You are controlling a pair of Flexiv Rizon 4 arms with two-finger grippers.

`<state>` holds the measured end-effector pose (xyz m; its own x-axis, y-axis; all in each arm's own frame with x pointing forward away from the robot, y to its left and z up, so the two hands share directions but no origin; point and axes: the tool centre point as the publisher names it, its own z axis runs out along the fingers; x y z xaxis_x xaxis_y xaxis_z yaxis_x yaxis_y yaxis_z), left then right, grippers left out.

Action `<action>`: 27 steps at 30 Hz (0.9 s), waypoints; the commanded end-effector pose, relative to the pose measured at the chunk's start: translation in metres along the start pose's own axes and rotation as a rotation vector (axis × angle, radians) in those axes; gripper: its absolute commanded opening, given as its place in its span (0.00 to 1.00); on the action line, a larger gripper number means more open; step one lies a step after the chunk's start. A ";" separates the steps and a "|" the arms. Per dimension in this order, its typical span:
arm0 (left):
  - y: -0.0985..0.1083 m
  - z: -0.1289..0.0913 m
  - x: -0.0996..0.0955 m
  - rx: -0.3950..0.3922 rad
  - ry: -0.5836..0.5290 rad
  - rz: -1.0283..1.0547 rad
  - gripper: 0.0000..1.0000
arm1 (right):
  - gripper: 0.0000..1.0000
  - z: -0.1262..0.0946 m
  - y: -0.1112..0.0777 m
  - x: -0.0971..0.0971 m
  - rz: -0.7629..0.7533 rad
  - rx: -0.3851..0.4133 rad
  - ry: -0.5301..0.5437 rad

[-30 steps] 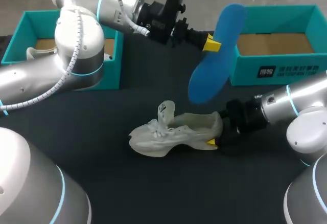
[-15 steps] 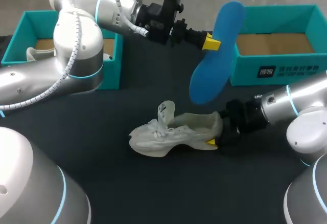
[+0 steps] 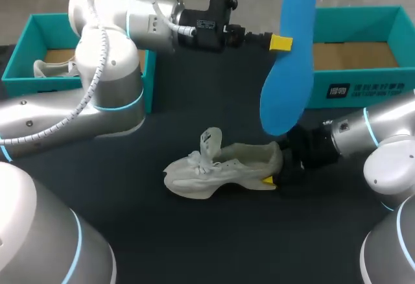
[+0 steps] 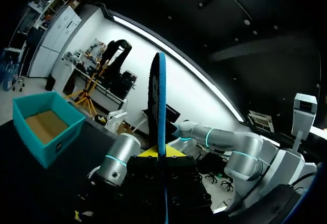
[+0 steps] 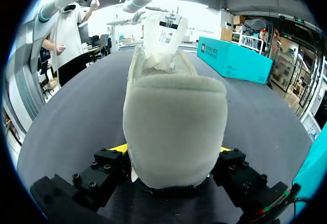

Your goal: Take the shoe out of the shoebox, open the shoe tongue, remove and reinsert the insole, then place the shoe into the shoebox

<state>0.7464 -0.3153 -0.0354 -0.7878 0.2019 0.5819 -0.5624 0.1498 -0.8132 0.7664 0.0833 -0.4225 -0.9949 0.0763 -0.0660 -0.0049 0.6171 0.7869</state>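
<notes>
A white shoe [image 3: 217, 167] stands on its sole on the dark table, tongue [image 3: 210, 140] lifted up. My right gripper [image 3: 273, 167] is shut on its heel, one finger on each side; in the right wrist view the shoe's heel [image 5: 173, 116] fills the gap between the fingers of that gripper [image 5: 173, 150]. High over the table hangs the blue insole [image 3: 288, 70], nearly upright, with my left gripper [image 3: 280, 43] shut on its edge. The left wrist view shows the insole [image 4: 157, 132] edge-on, rising out of the left gripper [image 4: 162, 155].
An open teal shoebox [image 3: 350, 83] stands at the back right, just behind the insole; it also shows as the shoebox [image 4: 48, 132] and the shoebox [image 5: 235, 60]. A second teal box [image 3: 84, 21] at the back left holds another white shoe [image 3: 48, 69].
My left arm has swung the insole to the right and up, turning it more upright. The shoe and the right gripper have stayed put.
</notes>
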 end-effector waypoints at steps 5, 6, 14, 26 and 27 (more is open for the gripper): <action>0.005 -0.006 0.030 0.036 0.022 -0.128 0.00 | 0.00 0.003 -0.003 0.001 -0.001 0.002 -0.001; 0.004 -0.007 0.037 0.039 0.026 -0.147 0.00 | 0.00 0.003 -0.003 0.001 -0.001 0.002 -0.001; 0.008 -0.013 0.069 0.060 0.025 -0.295 0.00 | 0.00 0.003 -0.003 0.001 -0.001 0.002 -0.001; 0.012 -0.032 0.088 0.085 0.025 -0.234 0.00 | 0.00 0.003 -0.003 0.001 -0.001 0.002 -0.001; 0.011 -0.034 0.088 0.081 0.010 -0.200 0.00 | 0.00 0.003 -0.003 0.001 -0.001 0.002 -0.001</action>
<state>0.6799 -0.2763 0.0066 -0.6332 0.1916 0.7499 -0.7438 0.1173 -0.6580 0.7664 0.0833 -0.4226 -0.9949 0.0763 -0.0660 -0.0048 0.6172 0.7868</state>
